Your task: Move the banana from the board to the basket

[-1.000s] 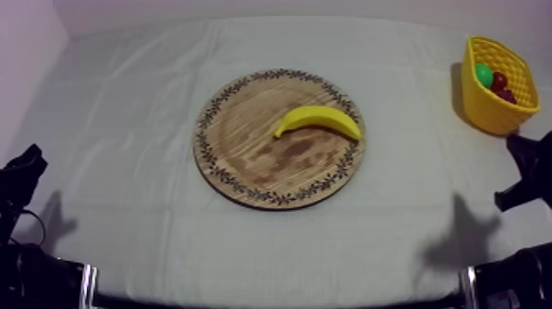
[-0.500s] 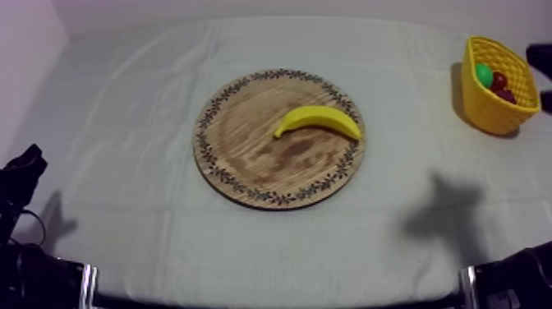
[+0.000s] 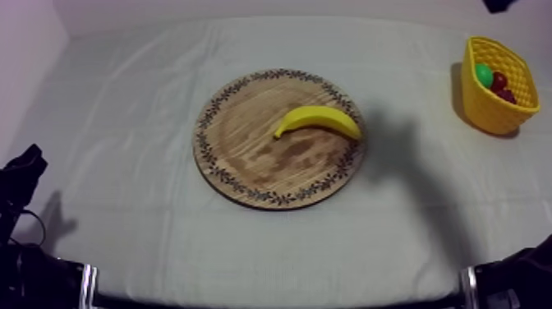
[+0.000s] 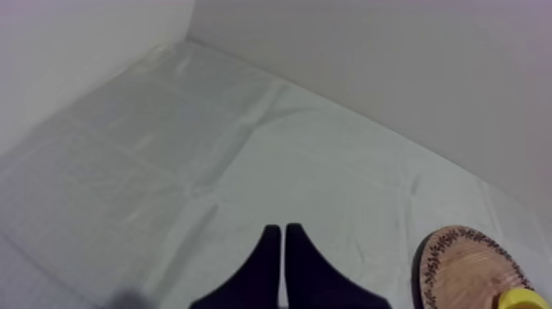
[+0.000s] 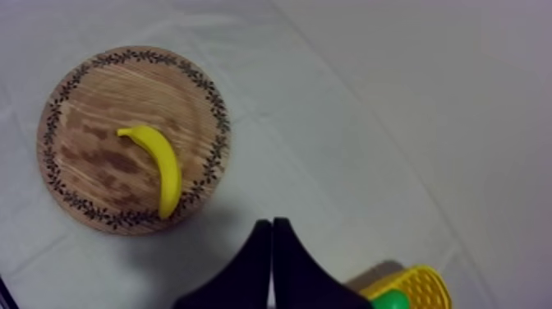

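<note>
A yellow banana (image 3: 319, 120) lies on the right half of the round wooden board (image 3: 246, 156) at the table's middle. The yellow basket (image 3: 480, 102) stands at the far right. My right arm (image 3: 499, 4) pokes in at the upper right edge. From high above, my right gripper (image 5: 272, 223) looks down on the banana (image 5: 156, 164), the board (image 5: 90, 123) and the basket (image 5: 423, 283), its fingers together on nothing. My left gripper (image 3: 22, 171) rests low at the left, its fingers (image 4: 282, 234) together, with the board's rim (image 4: 460, 263) and a banana tip (image 4: 526, 300) off to one side.
Inside the basket lie a green fruit (image 3: 484, 75) and small red fruit (image 3: 499, 82). The arm's shadow (image 3: 402, 144) falls on the cloth just right of the board. Grey-white cloth stretches wide on all sides of the board.
My right arm has lifted from its low spot at the right and now enters at the upper right edge. Its shadow has slid left toward the board. The left arm has stayed still.
</note>
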Robot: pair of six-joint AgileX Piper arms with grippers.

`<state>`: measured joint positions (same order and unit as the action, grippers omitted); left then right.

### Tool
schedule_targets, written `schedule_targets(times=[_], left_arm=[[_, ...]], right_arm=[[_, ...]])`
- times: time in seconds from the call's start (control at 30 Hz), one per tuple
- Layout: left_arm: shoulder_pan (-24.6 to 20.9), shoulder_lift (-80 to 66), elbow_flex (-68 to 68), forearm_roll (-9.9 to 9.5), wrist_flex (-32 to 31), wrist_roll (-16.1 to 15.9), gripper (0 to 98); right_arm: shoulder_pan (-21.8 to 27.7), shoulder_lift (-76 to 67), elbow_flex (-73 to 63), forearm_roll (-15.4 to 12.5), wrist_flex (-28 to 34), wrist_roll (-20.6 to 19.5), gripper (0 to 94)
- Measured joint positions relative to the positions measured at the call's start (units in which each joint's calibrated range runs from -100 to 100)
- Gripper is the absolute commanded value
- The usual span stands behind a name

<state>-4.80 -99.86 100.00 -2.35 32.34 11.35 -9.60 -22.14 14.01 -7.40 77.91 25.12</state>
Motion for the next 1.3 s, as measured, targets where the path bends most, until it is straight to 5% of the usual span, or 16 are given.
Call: schedule_targets(times=[0.57, 0.93, 1.3], left_arm=[[0.00, 0.00, 0.00, 0.00, 0.00, 0.00, 0.1], [0.00, 0.00, 0.00, 0.00, 0.00, 0.00, 0.1], [0.00, 0.00, 0.00, 0.00, 0.00, 0.00, 0.1]], right_arm=[[-6.69, 25.38, -7.14, -0.58, 2.86, 3.51, 10.2], [-9.26, 30.78, -6.00, 1.10, -0.32, 2.58, 64.2], [-11.15, 37.88, -6.25, 2.72, -2.89, 0.85, 72.3]])
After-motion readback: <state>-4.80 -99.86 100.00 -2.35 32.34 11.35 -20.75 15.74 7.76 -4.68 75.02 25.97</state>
